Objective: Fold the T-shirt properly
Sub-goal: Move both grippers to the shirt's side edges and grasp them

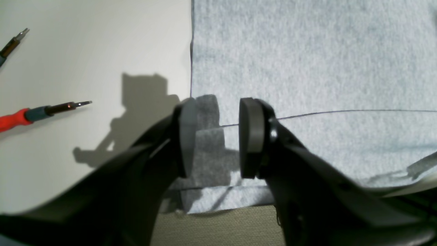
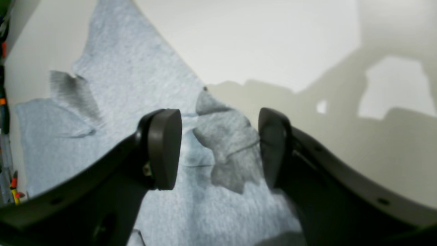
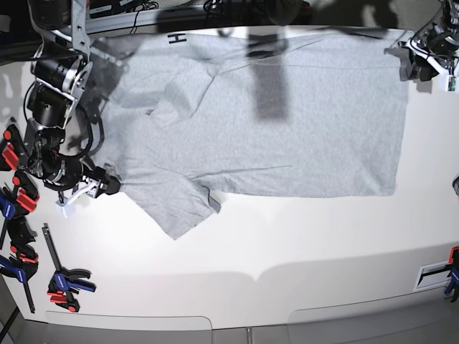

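table (image 3: 287,244): white work surface carrying everything; bare toward the near edge in the base view.
t-shirt (image 3: 287,129): spread flat, plain grey side up, long axis running between the two grippers, collar end toward the right gripper, hem toward the left; one sleeve fans out toward the near edge, and a strip with black lettering peeks up at the far edge.
right gripper (image 2: 218,147): jaws spread wide, gripping nothing; the cloth lies directly beneath and between the pads, its slanting edge passing just under the outer pad.
left gripper (image 1: 218,136): jaws parted to a moderate gap, pinching nothing; the shirt's straight edge runs away just ahead of the inner pad, with a corner of layered cloth below the gap (contact with the fabric cannot be told).
governing relation: each gripper sits at one end of the shirt's long axis, so a fold would likely need both ends lifted together.
screwdrivers (image 1: 44,112): two, on bare table beside the left gripper, clear of the cloth.
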Controlling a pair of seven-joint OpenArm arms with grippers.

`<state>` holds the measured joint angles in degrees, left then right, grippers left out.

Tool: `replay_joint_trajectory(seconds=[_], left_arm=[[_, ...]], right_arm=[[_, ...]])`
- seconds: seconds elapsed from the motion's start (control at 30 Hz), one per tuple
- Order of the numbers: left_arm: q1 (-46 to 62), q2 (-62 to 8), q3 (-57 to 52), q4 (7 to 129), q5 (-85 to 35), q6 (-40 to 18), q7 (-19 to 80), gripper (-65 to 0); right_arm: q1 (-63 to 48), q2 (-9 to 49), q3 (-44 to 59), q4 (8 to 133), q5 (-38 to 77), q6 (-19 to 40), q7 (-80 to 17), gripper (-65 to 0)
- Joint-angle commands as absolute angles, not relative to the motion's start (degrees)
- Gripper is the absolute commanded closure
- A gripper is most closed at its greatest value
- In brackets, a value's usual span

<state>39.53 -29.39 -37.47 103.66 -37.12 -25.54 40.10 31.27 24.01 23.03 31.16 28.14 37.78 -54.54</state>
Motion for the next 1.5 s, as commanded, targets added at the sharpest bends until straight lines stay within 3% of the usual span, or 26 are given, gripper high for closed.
replay_joint_trajectory(seconds=[0.0, 0.07, 0.13, 0.27, 0.5, 0.63, 0.83, 0.97, 1.03, 1.13, 1.3, 1.47], left_arm=[[39.8, -30.3, -38.0, 104.5, -37.6, -25.5, 38.9, -19.4], [39.8, -30.3, -38.0, 104.5, -37.6, -25.5, 37.6, -19.4], [39.8, -30.3, -38.1, 104.5, -37.6, -25.5, 36.2, -19.4], [39.7, -30.3, -38.1, 104.5, -37.5, -25.5, 32.7, -19.4], [33.9, -30.6, -38.1, 104.5, -28.4, -25.5, 28.8, -19.4], [24.9, -33.0, -38.0, 101.4, -30.8, -24.4, 29.7, -19.4], [5.2, -40.3, -36.2, 77.7, -37.9, -24.2, 30.3, -24.3], [-9.4, -45.1, -28.6, 55.5, -41.7, -24.2, 29.9, -35.0], [-16.0, -45.8, -24.1, 46.1, -42.7, -24.2, 29.9, -39.3], [-23.5, -44.7, -18.6, 35.4, -42.7, -24.3, 29.1, -39.8], [-31.0, -41.4, -14.2, 25.3, -38.4, -23.4, 28.1, -40.0], [-33.7, -42.3, -14.2, 24.8, -37.7, -21.8, 31.5, -39.9]], right_arm=[[30.9, 24.1, 22.8, 30.9, 24.6, 37.1, -58.2, -34.5], [30.9, 24.1, 22.8, 30.9, 24.2, 37.1, -58.4, -33.1], [30.9, 24.1, 22.8, 30.9, 24.3, 37.1, -59.2, -27.1], [30.9, 24.1, 22.8, 30.9, 24.2, 37.1, -59.5, 0.0], [30.9, 24.1, 22.8, 30.9, 24.3, 37.1, -59.5, 0.0], [30.9, 24.1, 22.8, 30.9, 24.3, 37.1, -59.4, 0.0], [30.9, 24.1, 22.8, 30.9, 24.3, 37.1, -59.4, 0.0], [30.9, 24.1, 22.8, 30.9, 24.3, 37.1, -59.4, 0.0], [30.9, 24.1, 22.8, 30.9, 24.3, 37.1, -59.4, 0.0], [30.9, 24.1, 22.8, 30.9, 24.2, 37.1, -59.4, 0.0], [30.9, 24.1, 22.8, 30.9, 24.3, 37.1, -59.4, 0.0], [30.9, 24.1, 22.8, 30.9, 24.2, 37.1, -59.6, 0.0]])
